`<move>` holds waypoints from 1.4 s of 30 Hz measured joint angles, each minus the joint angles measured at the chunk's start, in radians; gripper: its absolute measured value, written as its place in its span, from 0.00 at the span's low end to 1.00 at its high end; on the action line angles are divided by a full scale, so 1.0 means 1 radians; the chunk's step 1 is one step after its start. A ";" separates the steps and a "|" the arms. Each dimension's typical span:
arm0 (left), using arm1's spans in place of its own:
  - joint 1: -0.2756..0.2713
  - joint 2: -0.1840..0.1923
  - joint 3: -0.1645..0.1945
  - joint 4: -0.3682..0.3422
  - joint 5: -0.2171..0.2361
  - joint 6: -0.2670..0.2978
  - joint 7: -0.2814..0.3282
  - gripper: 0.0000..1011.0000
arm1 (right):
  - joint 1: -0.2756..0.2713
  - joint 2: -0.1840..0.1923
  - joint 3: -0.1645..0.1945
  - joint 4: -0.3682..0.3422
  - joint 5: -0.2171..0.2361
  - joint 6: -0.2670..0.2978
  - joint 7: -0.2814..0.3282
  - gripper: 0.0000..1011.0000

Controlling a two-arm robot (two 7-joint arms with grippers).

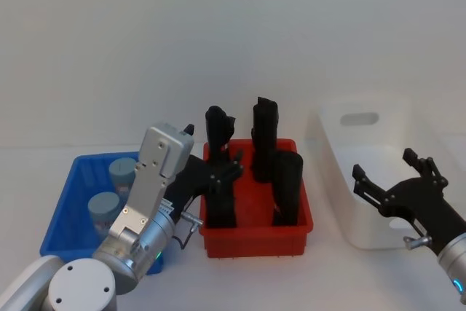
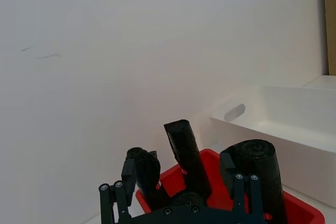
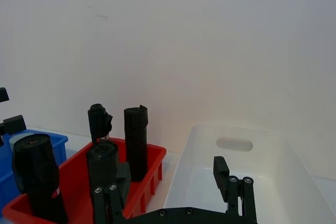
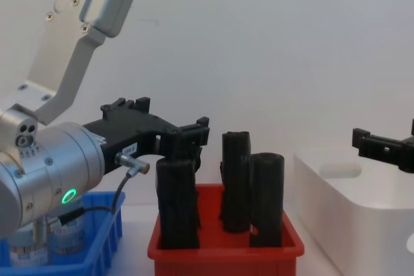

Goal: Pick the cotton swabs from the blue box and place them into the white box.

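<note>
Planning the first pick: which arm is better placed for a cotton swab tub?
Left. The left end effector hangs open near the blue box of cotton swabs; the right end effector is by the white box.

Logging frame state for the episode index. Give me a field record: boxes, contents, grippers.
cotton swabs: two tubs visible, both in the blue box
blue box: robot's left
white box: robot's right, no tubs seen inside
red bin: between the two boxes
black rolls: four, standing in the red bin
left gripper: open, empty, raised by the red bin's left end
right gripper: open, empty, above the white box's near end
progress: no tub in the white box yet
</note>
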 joint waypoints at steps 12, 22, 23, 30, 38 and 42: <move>0.000 0.000 0.000 0.000 0.000 0.000 0.000 0.99 | 0.000 0.000 0.000 0.000 0.000 0.000 0.000 0.99; 0.000 0.000 0.000 0.000 0.000 0.000 0.000 0.99 | 0.000 0.000 0.000 0.000 0.000 0.000 0.000 0.99; 0.000 0.000 0.000 0.000 0.000 0.000 0.000 0.99 | 0.000 0.000 0.000 0.000 0.000 0.000 0.000 0.99; 0.000 0.000 0.000 0.000 0.000 0.000 0.000 0.99 | 0.000 0.000 0.000 0.000 0.000 0.000 0.000 0.99; 0.000 0.000 0.000 0.000 0.000 0.000 0.000 0.99 | 0.000 0.000 0.000 0.000 0.000 0.000 0.000 0.99; 0.000 0.000 0.000 0.000 0.000 0.000 0.000 0.99 | 0.000 0.000 0.000 0.000 0.000 0.000 0.002 0.99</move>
